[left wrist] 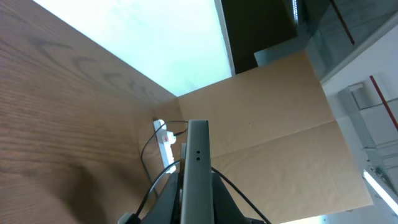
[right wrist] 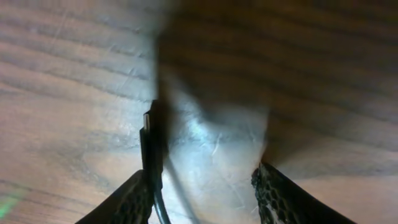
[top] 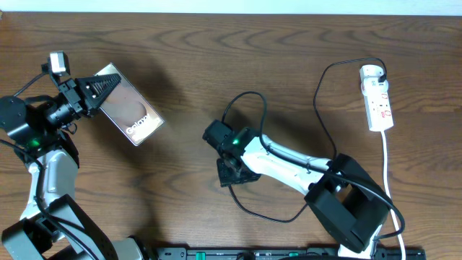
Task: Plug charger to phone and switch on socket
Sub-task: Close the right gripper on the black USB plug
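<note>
Your right claw (right wrist: 202, 186) gapes beside the charger (right wrist: 151, 144) tip on the brown wood surface (right wrist: 62, 74); left claw (top: 101, 90) grips the phone (top: 133, 112), angled near-right.

Overhead: even light, crisp focus, a soft shadow on the surface (top: 289, 58) right of the phone (top: 130, 108). Left wrist view blows out white along its top. Right wrist view is dim, blurred, with pale central glare.

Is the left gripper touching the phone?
Touching. The left wrist view shows the left gripper pinching the phone, seen edge-on between its fingers.
</note>
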{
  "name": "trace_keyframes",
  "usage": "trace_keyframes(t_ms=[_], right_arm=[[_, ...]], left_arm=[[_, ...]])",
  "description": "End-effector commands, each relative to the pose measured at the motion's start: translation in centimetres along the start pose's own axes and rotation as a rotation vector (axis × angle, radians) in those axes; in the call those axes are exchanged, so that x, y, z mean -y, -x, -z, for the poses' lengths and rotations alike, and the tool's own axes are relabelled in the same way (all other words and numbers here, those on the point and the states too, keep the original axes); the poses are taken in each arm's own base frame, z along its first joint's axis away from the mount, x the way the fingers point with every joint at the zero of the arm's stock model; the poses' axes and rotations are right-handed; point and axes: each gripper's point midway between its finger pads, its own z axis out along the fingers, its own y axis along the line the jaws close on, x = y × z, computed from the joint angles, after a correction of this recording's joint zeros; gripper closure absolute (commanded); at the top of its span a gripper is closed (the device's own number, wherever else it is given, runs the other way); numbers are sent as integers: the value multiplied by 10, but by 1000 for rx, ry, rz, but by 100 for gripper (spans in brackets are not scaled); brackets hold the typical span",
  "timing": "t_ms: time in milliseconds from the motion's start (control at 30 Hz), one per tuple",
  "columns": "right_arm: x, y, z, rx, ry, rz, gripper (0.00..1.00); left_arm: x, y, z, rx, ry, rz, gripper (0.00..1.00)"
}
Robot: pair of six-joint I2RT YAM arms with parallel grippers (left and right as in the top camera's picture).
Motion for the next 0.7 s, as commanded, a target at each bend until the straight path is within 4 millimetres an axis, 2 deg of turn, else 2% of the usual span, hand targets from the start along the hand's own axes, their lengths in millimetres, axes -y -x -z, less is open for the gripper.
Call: trace_keyframes(t_ms=[0,67,333,667], right_arm=[[12,5,-7,-3,-28,-57,54],[12,6,-7,0,-27,-62,57],[13,7,-7,1,-27,-71,58],[14,6,-7,-3,-29,-74,78]], left_arm=[[4,0,1,-1,0,-35,93],[4,0,1,-1,0,-35,93],[4,0,1,-1,0,-35,93],[4,0,1,-1,0,-35,93]])
